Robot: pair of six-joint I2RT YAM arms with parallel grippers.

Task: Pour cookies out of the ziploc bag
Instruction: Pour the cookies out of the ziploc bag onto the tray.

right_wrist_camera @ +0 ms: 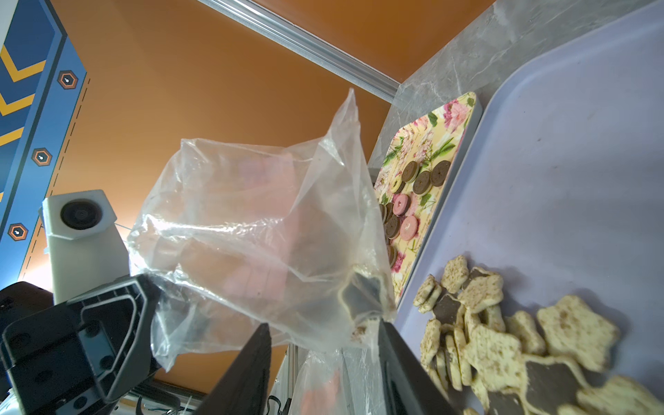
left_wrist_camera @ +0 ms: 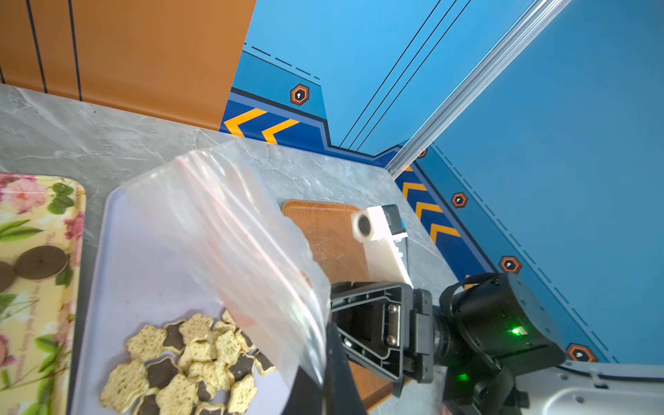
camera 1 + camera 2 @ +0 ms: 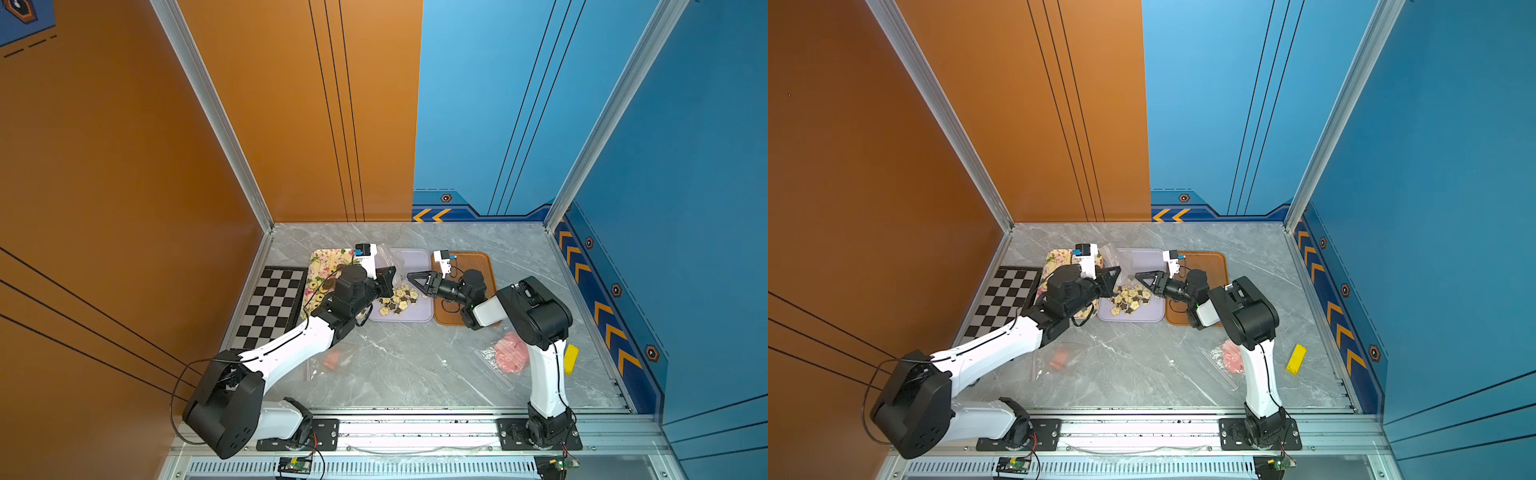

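Observation:
My left gripper [image 3: 388,276] [image 2: 325,381] is shut on an edge of the clear ziploc bag [image 2: 222,230] [image 1: 251,233] and holds it above the lavender tray [image 3: 415,262] [image 3: 1142,257]. Cream and dark star-shaped cookies [image 3: 399,299] [image 3: 1129,299] [image 2: 187,363] lie heaped on that tray. One dark cookie [image 1: 361,298] still sits in a low corner of the bag. My right gripper [image 3: 411,278] [image 1: 319,345] is open close beside the bag, its fingers apart just under the bag's hanging corner.
A floral tray [image 3: 328,259] left of the lavender one holds round cookies [image 1: 413,201]. A wooden tray [image 3: 473,259] lies under my right arm. Two more bags [image 3: 509,353] [image 3: 332,359] with pink pieces, a chessboard [image 3: 270,307] and a yellow block [image 3: 571,359] lie on the table.

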